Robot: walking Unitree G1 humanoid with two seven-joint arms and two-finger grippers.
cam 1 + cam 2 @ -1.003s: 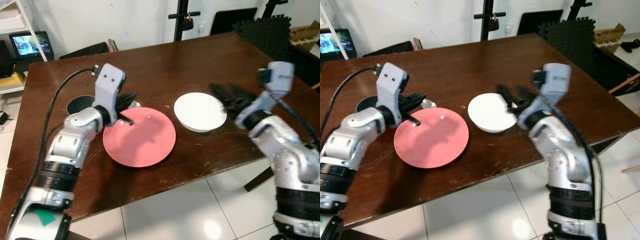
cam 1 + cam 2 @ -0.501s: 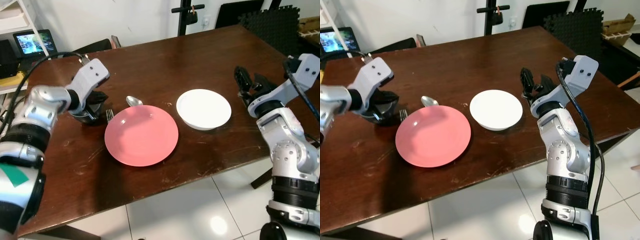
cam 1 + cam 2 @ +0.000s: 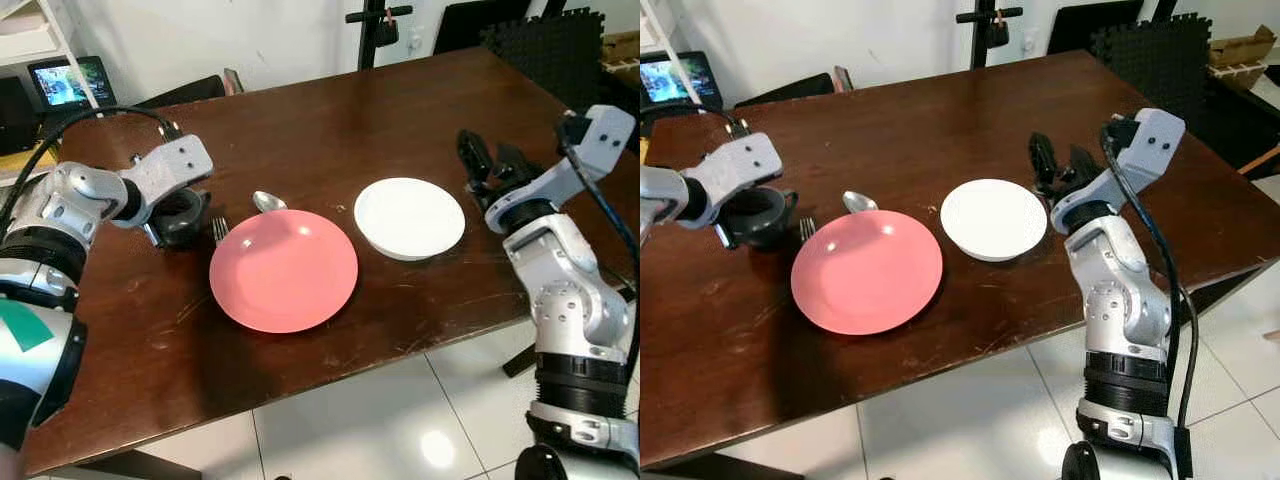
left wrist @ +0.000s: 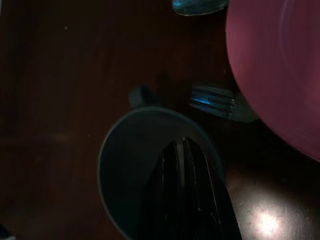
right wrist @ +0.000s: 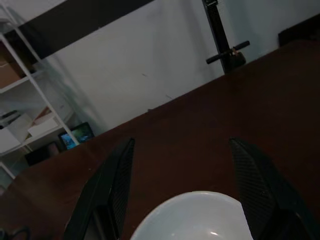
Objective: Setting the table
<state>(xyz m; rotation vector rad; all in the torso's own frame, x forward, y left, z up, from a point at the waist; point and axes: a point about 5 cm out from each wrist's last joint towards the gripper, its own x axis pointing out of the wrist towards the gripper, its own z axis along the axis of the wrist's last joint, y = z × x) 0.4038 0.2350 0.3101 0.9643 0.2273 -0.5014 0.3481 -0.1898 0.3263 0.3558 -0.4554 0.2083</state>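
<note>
from the head views, a dark wooden table [image 3: 330,110] carries a pink plate [image 3: 283,270] near the middle of its near edge, and just beside it toward the right edge a white bowl [image 3: 409,216], the two close but apart. a spoon [image 3: 266,201] lies at the plate's far rim with its bowl end showing, and a fork [image 3: 220,231] lies at the plate's left rim, its tines pointing toward the far edge. left of the fork stands a dark mug [image 3: 755,217], close to the left edge of the table. the left gripper [image 3: 176,212] is down at that mug, its grey wrist housing above the rim. the right gripper [image 3: 487,160] hangs over the table beside the bowl's right side, toward the right edge, its black fingers spread and holding nothing. in the left wrist view, the dark fingers [image 4: 187,200] lie pressed together and reach down inside the mug [image 4: 125,165], not gripping its wall as far as can be seen; the fork tines [image 4: 212,98] and the plate's edge [image 4: 275,65] lie just beyond it. in the right wrist view, the two fingers [image 5: 112,185] stand wide apart with the bowl's rim [image 5: 195,212] low between them and a white shelf unit [image 5: 30,120] past the table's far edge.
</note>
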